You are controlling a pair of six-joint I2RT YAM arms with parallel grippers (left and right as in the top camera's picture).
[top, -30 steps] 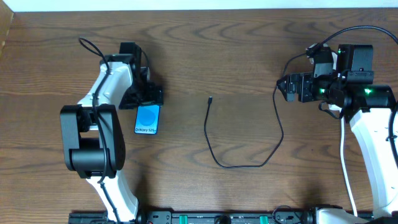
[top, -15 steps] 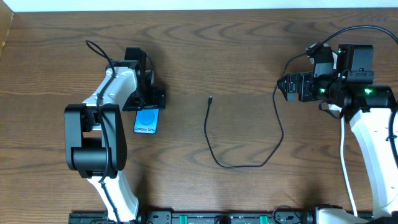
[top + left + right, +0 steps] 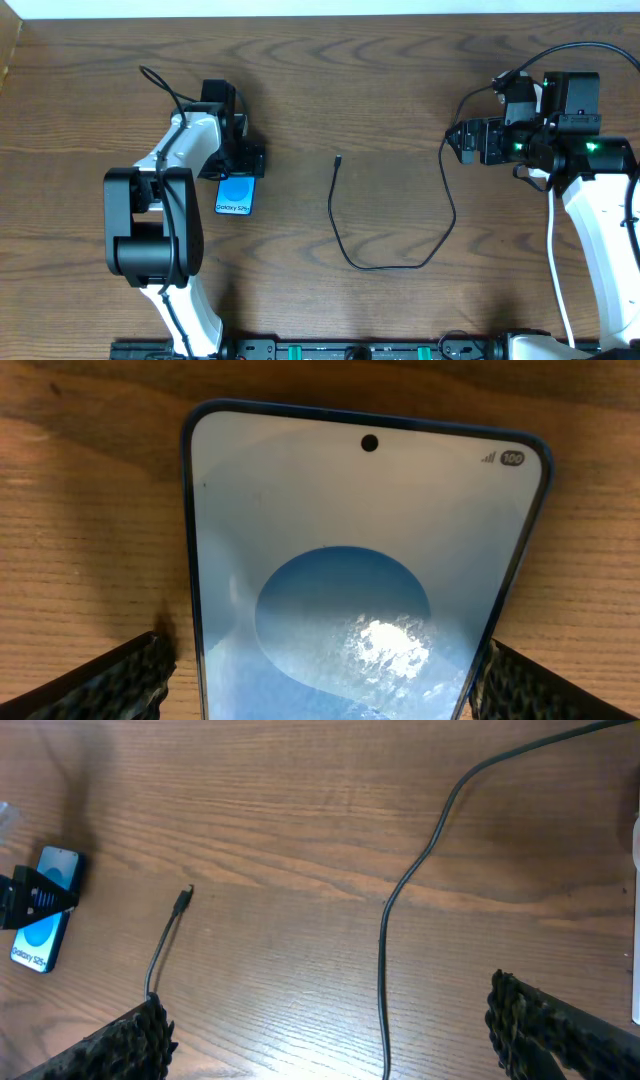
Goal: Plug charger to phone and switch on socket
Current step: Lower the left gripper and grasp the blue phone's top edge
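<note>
The phone (image 3: 236, 193) lies flat on the wooden table, blue screen up with dark text at its near end. My left gripper (image 3: 238, 160) is open at the phone's far end. In the left wrist view the phone (image 3: 365, 560) lies between my left gripper's (image 3: 325, 675) fingers, with a small gap at the left finger. The charger cable (image 3: 380, 265) loops from its connector tip (image 3: 338, 158) down and up towards my right gripper (image 3: 462, 140). In the right wrist view the cable (image 3: 385, 940) runs between my right gripper's (image 3: 325, 1020) wide-open, empty fingers. The plug and socket are hidden.
A thin white sliver (image 3: 636, 990) shows at the right edge of the right wrist view; I cannot tell what it is. The connector tip (image 3: 185, 898) lies well to the right of the phone (image 3: 40, 915). The table's far edge runs along the top.
My left arm has shifted a little to the right and settled over the phone's far end. The phone, the cable and my right arm have not visibly moved.
</note>
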